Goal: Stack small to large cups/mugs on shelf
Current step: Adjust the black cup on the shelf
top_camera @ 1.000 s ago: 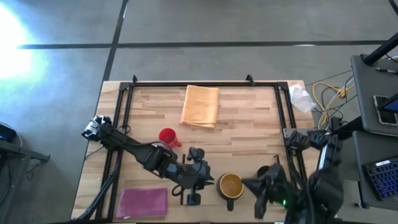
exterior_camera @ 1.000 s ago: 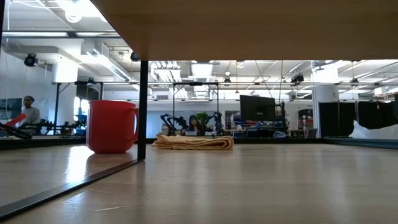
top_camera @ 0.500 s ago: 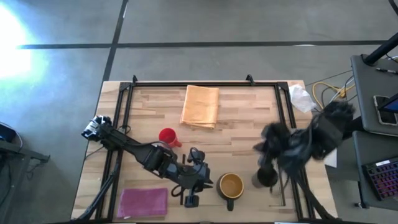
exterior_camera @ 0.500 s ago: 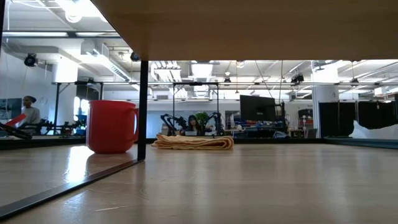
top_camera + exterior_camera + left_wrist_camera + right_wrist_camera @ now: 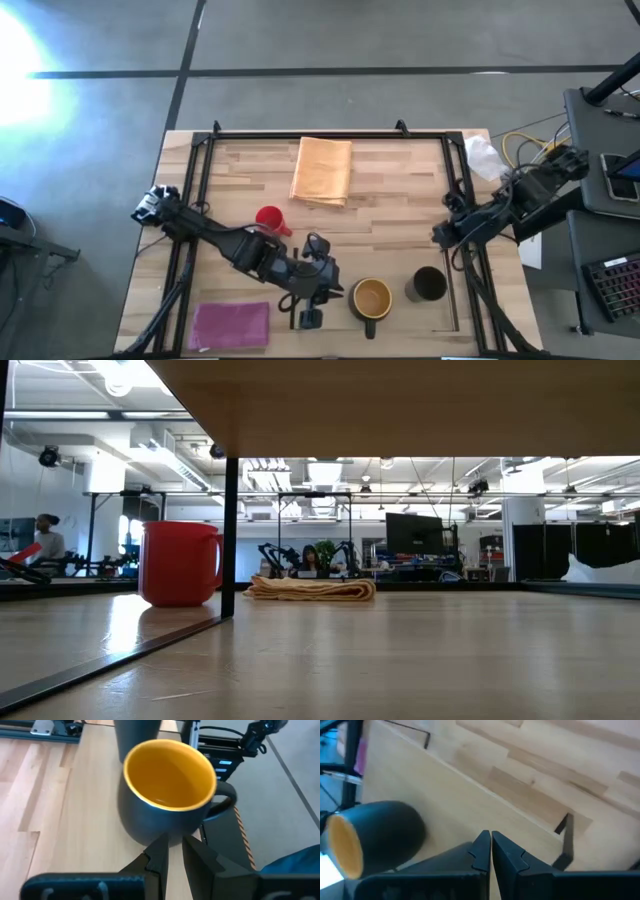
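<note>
The pink-red mug (image 5: 269, 220) stands upright on the pale-wood table top; it also shows in the low view (image 5: 180, 563). The dark brown mug with yellow inside (image 5: 371, 298) and the black mug (image 5: 427, 284) stand upright near the near edge. My left gripper (image 5: 330, 289) is high above the table, shut to a narrow slit, its tips right at the brown mug's wall (image 5: 150, 827). My right gripper (image 5: 440, 235) is shut and empty, above the shelf's right side, clear of the black mug. My left gripper comes slanting down from the table's left at the brown mug's side wall (image 5: 165, 837), on the side away from its handle (image 5: 222, 802). I cannot tell whether the fingertips touch it. The mug stands upright on the shelf.
A folded orange cloth (image 5: 322, 170) lies at the far middle, and a magenta cloth (image 5: 230, 325) at the near left. Thin dark strips (image 5: 325, 133) edge the shelf, with a dark post (image 5: 230, 535) in the low view. Cables and a white wad (image 5: 485, 158) lie at the far right.
My right arm has swung away from the black mug at the near edge, going down and toward the table's far right. The black mug stands uncovered in the same place.
</note>
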`<state>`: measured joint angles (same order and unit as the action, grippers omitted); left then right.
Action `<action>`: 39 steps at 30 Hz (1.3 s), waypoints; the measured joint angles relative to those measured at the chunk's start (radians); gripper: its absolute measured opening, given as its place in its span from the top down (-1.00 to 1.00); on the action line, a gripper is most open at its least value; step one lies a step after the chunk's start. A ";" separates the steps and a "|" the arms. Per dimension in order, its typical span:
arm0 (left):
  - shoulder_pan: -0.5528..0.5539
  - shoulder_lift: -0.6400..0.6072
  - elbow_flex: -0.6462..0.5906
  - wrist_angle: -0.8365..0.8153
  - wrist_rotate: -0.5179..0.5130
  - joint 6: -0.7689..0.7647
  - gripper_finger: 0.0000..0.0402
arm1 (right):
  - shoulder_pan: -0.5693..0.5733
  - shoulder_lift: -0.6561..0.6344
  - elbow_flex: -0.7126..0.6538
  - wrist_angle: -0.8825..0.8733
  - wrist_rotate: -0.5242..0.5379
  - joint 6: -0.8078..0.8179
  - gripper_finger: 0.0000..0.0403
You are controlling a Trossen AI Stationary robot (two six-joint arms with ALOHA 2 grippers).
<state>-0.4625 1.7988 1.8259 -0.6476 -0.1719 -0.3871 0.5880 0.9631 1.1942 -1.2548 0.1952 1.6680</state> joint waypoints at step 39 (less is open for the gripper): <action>0.025 0.000 0.000 -0.105 -0.045 -0.025 0.80 | 0.005 0.072 -0.271 0.446 -0.123 -0.035 0.96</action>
<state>-0.4375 1.7985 1.8256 -0.7528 -0.2165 -0.4122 0.5934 1.0351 0.9234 -0.8085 0.0719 1.6334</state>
